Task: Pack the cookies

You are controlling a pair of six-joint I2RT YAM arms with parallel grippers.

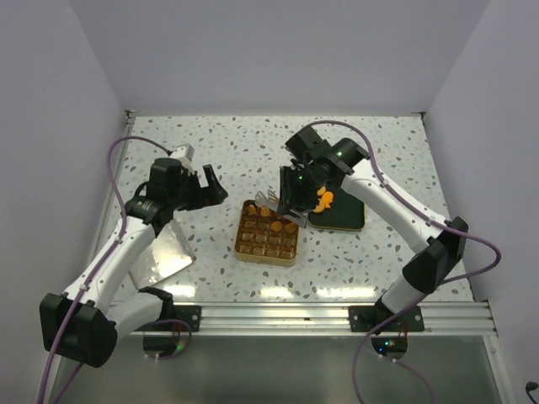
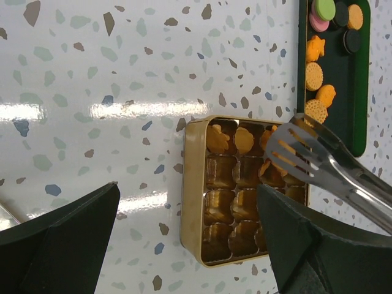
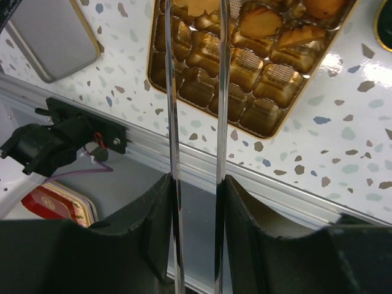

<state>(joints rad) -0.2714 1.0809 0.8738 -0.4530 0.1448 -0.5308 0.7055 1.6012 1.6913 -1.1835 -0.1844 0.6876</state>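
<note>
Your right gripper (image 3: 196,190) pinches the tongs (image 2: 318,153) over the box (image 2: 191,184). The cookies (image 2: 313,75) lie just right. Your left gripper (image 2: 187,196) gapes empty.

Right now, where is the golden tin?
In the top view, the golden tin lies centrally, between the silver lid on its left and the dark green tray close on its right.

The cookies (image 2: 313,75) are orange-tan, the tin (image 2: 193,184) gold, the tray (image 2: 362,73) dark green, the table (image 2: 92,61) white with grey-brown speckles.
</note>
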